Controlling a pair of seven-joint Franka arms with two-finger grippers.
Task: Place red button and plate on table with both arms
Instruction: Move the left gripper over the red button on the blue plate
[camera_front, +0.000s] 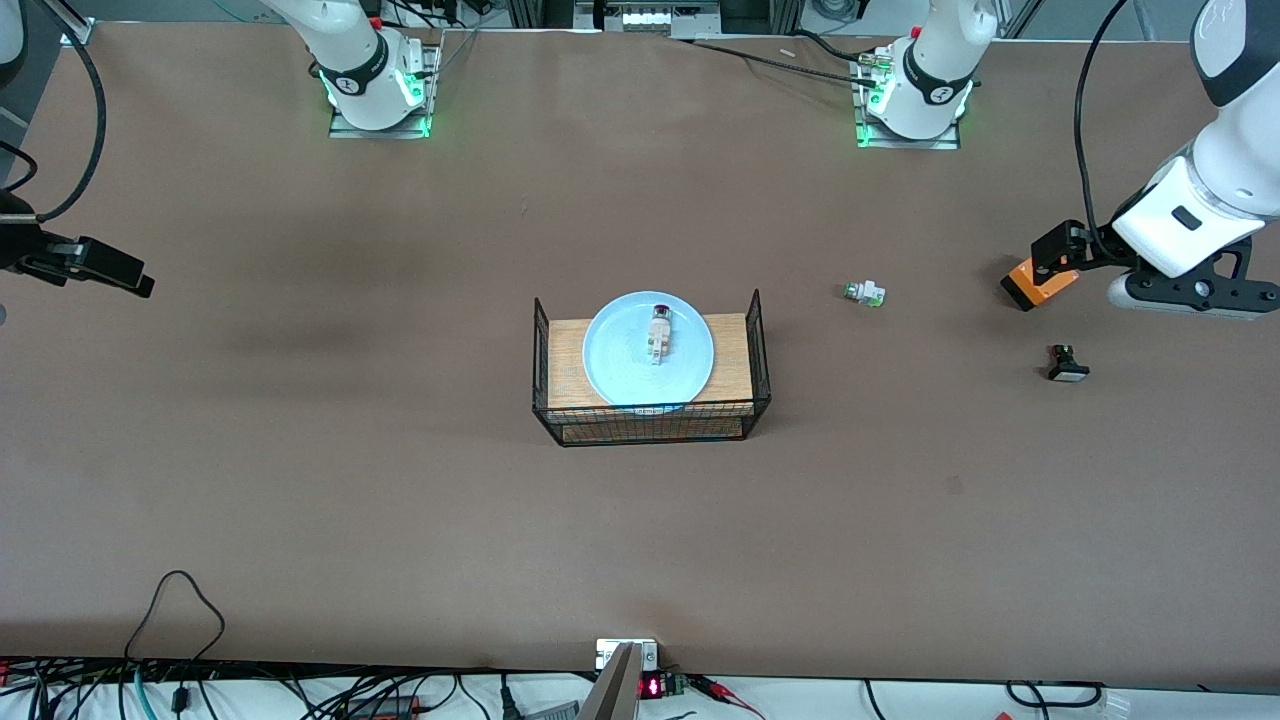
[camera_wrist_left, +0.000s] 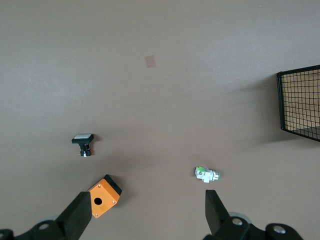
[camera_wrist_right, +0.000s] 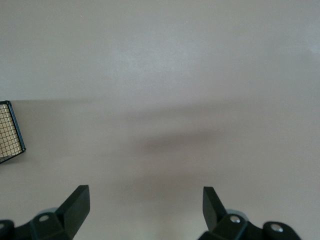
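The red button (camera_front: 659, 332) lies on the plate (camera_front: 620, 370), which rests on the wire rack (camera_front: 752, 345) at mid-worktop (camera_front: 400, 500). Both hands hang spread and empty: the left hand (camera_wrist_left: 147, 210) over the worktop toward the left arm's end from the rack, the right hand (camera_wrist_right: 145, 207) toward the right arm's end. Risk: lifting the plate first could tip it, rolling the button off.
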